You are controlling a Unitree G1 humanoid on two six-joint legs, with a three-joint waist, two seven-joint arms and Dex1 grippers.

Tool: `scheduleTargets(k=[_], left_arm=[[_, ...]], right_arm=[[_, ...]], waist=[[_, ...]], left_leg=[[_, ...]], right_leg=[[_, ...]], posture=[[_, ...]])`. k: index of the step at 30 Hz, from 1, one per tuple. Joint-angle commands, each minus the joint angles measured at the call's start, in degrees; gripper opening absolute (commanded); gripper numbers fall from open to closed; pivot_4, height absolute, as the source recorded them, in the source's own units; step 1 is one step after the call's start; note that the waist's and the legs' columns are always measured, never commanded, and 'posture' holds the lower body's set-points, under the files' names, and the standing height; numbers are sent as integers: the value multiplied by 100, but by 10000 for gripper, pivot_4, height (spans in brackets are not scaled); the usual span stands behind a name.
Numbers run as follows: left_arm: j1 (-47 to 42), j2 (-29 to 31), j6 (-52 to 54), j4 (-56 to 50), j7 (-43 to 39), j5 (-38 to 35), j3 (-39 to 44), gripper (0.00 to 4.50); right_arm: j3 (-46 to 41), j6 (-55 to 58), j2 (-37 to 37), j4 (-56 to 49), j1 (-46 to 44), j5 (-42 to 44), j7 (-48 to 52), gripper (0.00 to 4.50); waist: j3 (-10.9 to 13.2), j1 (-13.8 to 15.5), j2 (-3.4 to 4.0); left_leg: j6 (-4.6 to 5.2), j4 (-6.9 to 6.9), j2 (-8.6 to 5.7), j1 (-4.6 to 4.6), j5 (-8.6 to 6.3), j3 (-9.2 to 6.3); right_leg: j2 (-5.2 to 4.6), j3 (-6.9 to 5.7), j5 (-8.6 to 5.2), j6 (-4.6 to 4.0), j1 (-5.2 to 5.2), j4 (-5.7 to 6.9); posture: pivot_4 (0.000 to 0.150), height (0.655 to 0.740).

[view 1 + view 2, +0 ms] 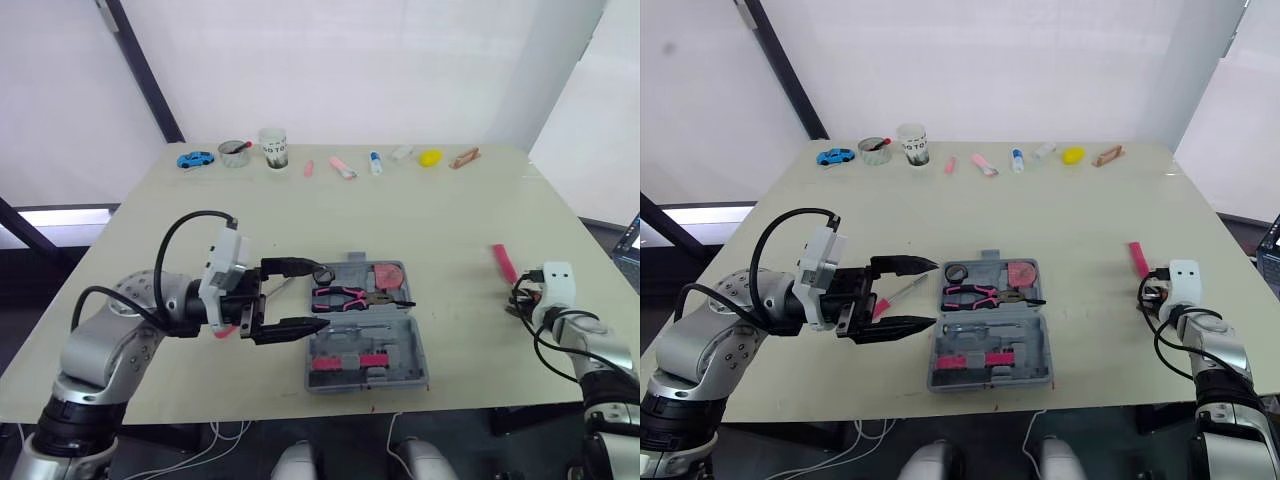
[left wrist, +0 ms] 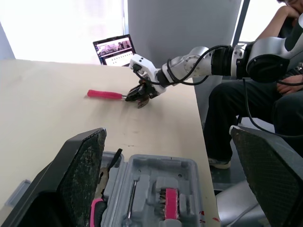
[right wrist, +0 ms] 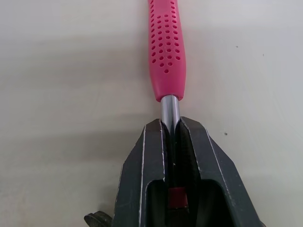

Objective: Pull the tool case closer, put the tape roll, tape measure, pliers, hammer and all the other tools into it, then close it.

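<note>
While the hammer (image 3: pixel 167 52) is clamped by the right gripper (image 3: pixel 171 126) (the left gripper (image 1: pixel 322 297) gapes empty), the tool case (image 1: pixel 416 335) is seen leftward.

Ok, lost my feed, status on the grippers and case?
Left gripper open beside the tool case. Right gripper shut on shaft of pink-handled tool. Case open, pliers inside.

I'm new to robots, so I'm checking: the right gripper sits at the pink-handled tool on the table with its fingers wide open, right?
Not open: the right gripper is shut on the metal shaft of the pink-handled tool on the table. The right wrist view shows it.
</note>
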Motion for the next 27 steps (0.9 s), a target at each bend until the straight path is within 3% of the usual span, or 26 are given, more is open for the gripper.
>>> scheduleTargets(k=[1, 15, 27], left_arm=[[131, 180, -264, 109, -321, 19, 287, 45000], [586, 358, -1219, 1170, -1198, 471, 482, 45000], [1060, 515, -2079, 2155, -1766, 948, 573, 45000]], right_arm=[[55, 140, -381, -1144, 22, 140, 545, 166], [1598, 1823, -1451, -4780, 219, 1147, 2971, 166], [3837, 2460, -1476, -5770, -765, 461, 3402, 166]], waist=[[10, -3, 17], [17, 33, 21], [17, 54, 19]], left_leg=[[0, -1, 0, -3, 0, 3], [0, -7, 1, -9, 0, 6], [0, 9, 2, -93, 0, -5]], right_leg=[[0, 3, 0, 0, -5, 0], [1, 2, -2, -1, -16, -2], [-1, -14, 0, -3, -92, 5]], posture=[[1500, 7400], [1500, 7400], [1500, 7400]])
